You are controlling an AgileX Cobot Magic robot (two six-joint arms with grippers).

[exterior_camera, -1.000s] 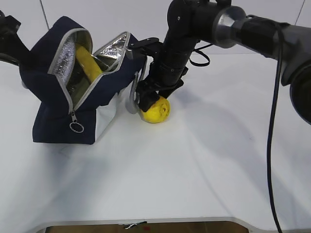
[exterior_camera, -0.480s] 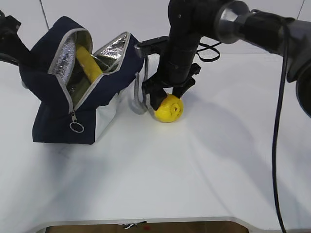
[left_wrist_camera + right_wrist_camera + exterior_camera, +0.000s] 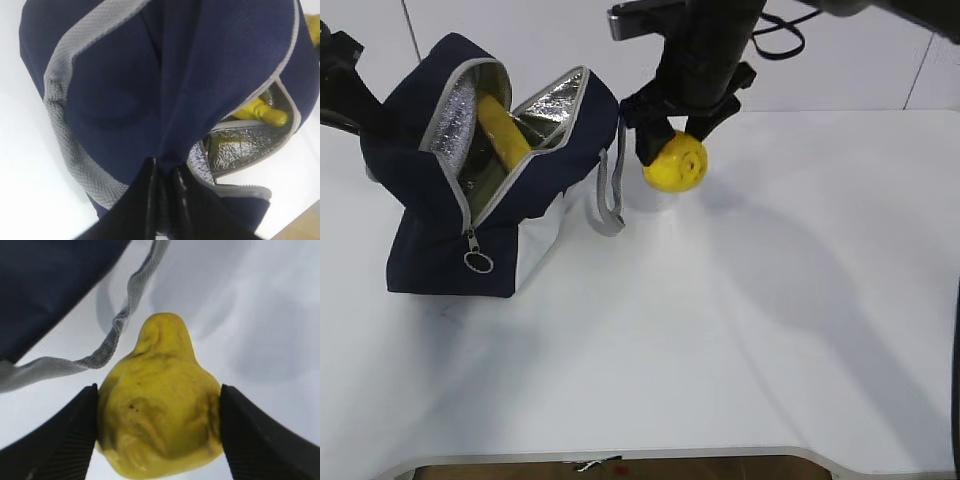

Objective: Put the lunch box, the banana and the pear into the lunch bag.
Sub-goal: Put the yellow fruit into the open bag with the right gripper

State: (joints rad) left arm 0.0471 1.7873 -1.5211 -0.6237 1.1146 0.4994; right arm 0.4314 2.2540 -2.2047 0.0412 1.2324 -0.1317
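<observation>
- The lumpy golden-yellow pear (image 3: 677,164) is held up in the air, above the white table (image 3: 740,330), and it is not touching the table.
- The pear is squeezed between the two black fingers (image 3: 60,435) of the right gripper (image 3: 678,128), one finger pressed on each side of it.
- In the right wrist view, the narrow end of the pear is pointed away from the camera, and the fat end is nearest to it.
- The boxy navy-blue fabric lunch bag (image 3: 430,215) is seen on the left part of the table, standing upright with its mouth open.
- The shiny silver foil lining (image 3: 555,100) is shown inside the open mouth, and a grey zipper with a ring pull (image 3: 477,262) is hung at the front corner.
- The long bright yellow banana (image 3: 502,130) is found inside the bag, with one end poking up toward the opening.
- A grey webbing handle (image 3: 610,195) is hung down from the side of the bag, between the bag and the pear.
- The pear is held just to the right of the bag, near its open top but still outside it.
- A fold of the blue bag cloth is pinched tight between the closed fingers of the left gripper (image 3: 162,182), as seen in the left wrist view.
- The lunch box cannot be picked out in any view.
</observation>
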